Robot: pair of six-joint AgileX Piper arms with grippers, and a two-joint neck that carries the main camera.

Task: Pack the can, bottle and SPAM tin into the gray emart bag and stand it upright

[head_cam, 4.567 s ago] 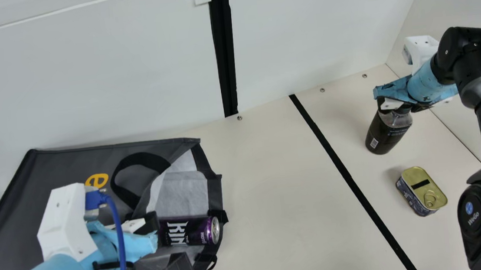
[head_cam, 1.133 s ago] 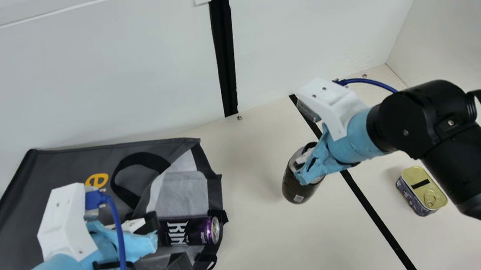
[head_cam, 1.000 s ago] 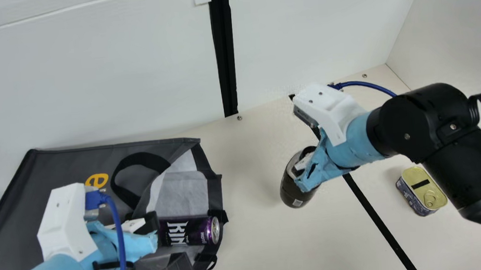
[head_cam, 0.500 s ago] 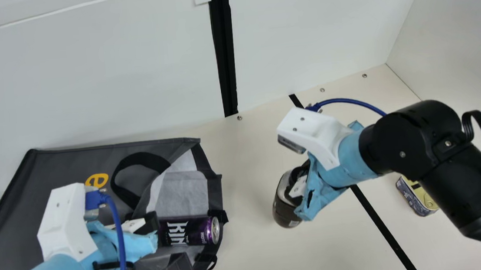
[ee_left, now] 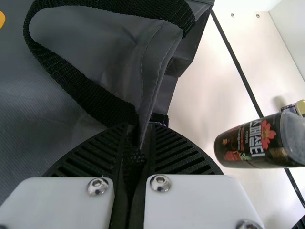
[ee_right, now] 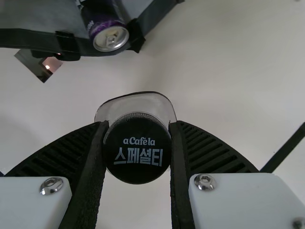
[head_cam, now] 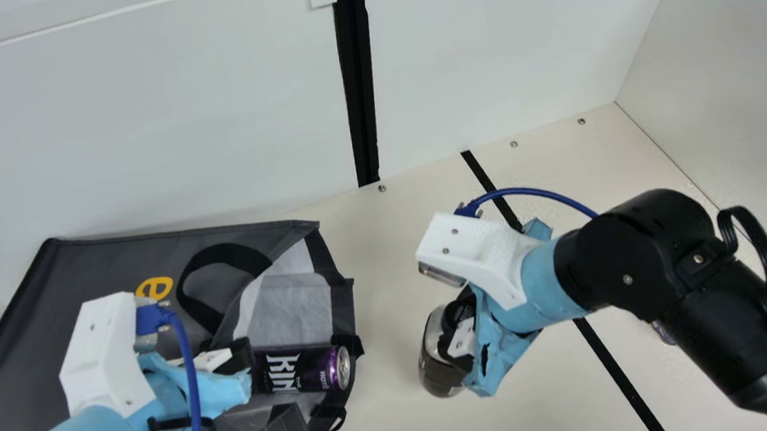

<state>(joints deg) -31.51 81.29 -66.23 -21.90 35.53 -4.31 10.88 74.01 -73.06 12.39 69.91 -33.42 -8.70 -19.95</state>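
- Main view: at left, the gray emart bag (head_cam: pixel 103 268) is lying flat, its mouth to the right. The can (head_cam: pixel 303 370) lies on its side just inside. The left gripper (head_cam: pixel 244 372) is at this mouth. Just right of the bag, the right gripper (head_cam: pixel 464 356) holds the tilted bottle (head_cam: pixel 437 370). The SPAM tin (head_cam: pixel 663 334), at far right, is partly behind the right arm (head_cam: pixel 678 252).
- Left wrist view: the left gripper is clamped on the bag's edge, beside the black handle (ee_left: pixel 71 85). If this cloth slips, the mouth may sag and block the bottle.
- Right wrist view: both fingers squeeze around the black cap (ee_right: pixel 137 148). Such a high grip could let the bottle swing, or its base may push the can.
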